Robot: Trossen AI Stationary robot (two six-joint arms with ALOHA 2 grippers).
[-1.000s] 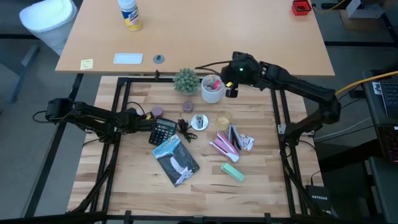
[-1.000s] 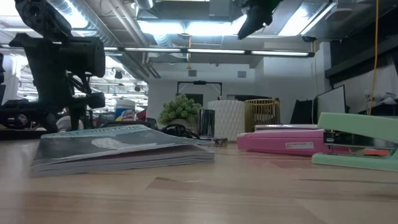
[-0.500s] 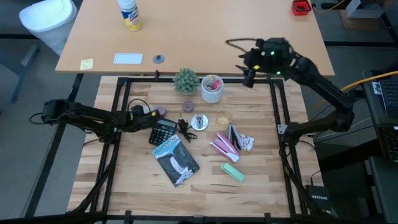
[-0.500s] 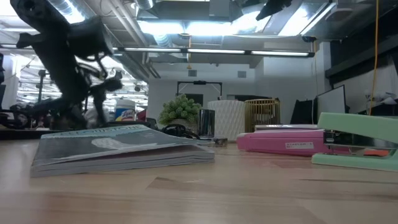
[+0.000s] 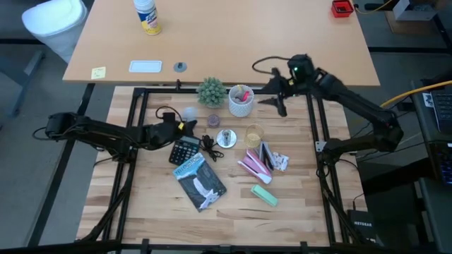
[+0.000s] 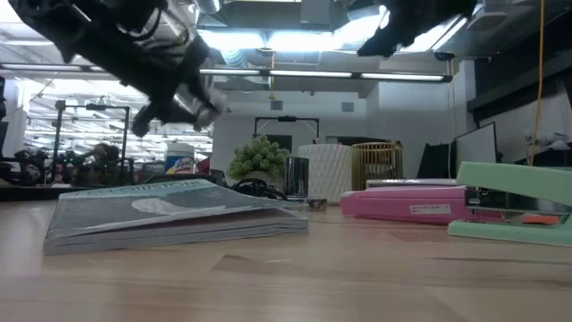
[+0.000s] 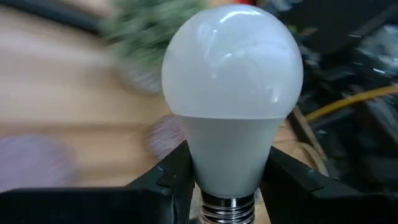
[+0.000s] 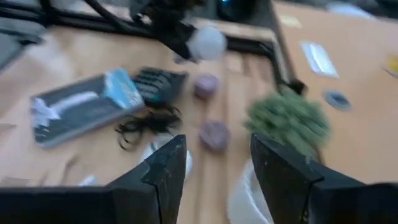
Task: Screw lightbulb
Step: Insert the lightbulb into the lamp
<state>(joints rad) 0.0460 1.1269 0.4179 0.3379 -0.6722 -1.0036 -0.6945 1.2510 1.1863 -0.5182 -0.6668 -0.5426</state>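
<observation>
The lightbulb (image 7: pixel 231 93), a frosted white globe with a greyish screw end (image 7: pixel 227 208), sits in my left gripper (image 5: pixel 179 123). It shows as a white dot (image 5: pixel 189 113) above the table's left-centre, beyond the calculator (image 5: pixel 186 149). The right wrist view shows it too (image 8: pixel 207 41). The round silver disc base (image 5: pixel 226 137) with its black cord (image 5: pixel 210 145) lies on the table to the right of the bulb, next to the amber cup (image 5: pixel 253 134). My right gripper (image 5: pixel 280 103) is open and empty, high over the far right of the table. My left gripper pinches the bulb's tapered white neck (image 7: pixel 227 165) between its two fingers, just above the screw end. The fingers come from the table's left and lie along the bulb. The globe sticks out past the fingertips. The bulb is lifted clear of the table.
A book (image 5: pixel 201 182) lies near the table's middle. A small green plant (image 5: pixel 211 92) and a white cup of pens (image 5: pixel 241 100) stand at the far edge. A pink stapler (image 5: pixel 254 164) and a mint stapler (image 5: pixel 265 195) lie at the right. Two small purple discs (image 8: pixel 214 134) lie near the plant.
My left gripper has risen from the table with the bulb and gone toward the table's right and far edge, tipping as it went. My right gripper has swung away from the white cup toward the far right, then come back a little toward the table.
</observation>
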